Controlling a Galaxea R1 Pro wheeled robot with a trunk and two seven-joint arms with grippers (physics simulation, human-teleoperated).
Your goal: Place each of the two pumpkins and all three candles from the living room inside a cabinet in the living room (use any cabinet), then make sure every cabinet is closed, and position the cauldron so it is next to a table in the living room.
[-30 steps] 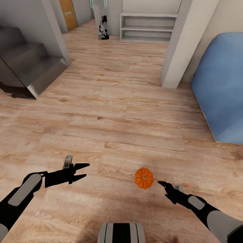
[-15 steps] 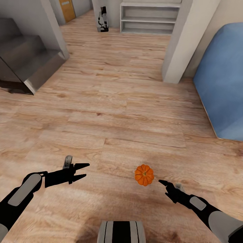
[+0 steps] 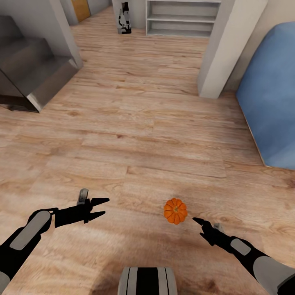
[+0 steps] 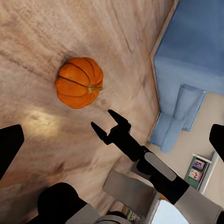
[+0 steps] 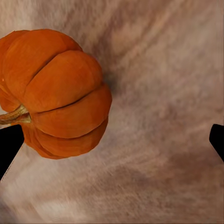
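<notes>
over the last second the whole scene has slid: the shelf unit (image 3: pixel 182 18) and stairs (image 3: pixel 35 82) have drifted up and away while the pumpkin (image 3: pixel 175 211) has shifted slightly up the picture, no nearer the right gripper (image 3: pixel 200 223). that reads as the robot's torso and head tipping downward, not the pumpkin moving (it just sits there on the wooden floor (image 3: pixel 135 135)). for the task, it looks like the approach to a first pick-up, nothing stowed yet as far as i can see.

the right gripper's fingers are spread, with the pumpkin just beyond their tips and off to one side, not between them. the left gripper (image 3: pixel 100 207) hangs apart, its fingers spread and holding nothing.

the pumpkin is bright orange, deeply ribbed, with a short tan stem pointing sideways. a blue sofa (image 3: pixel 270 98) stands well off.
</notes>
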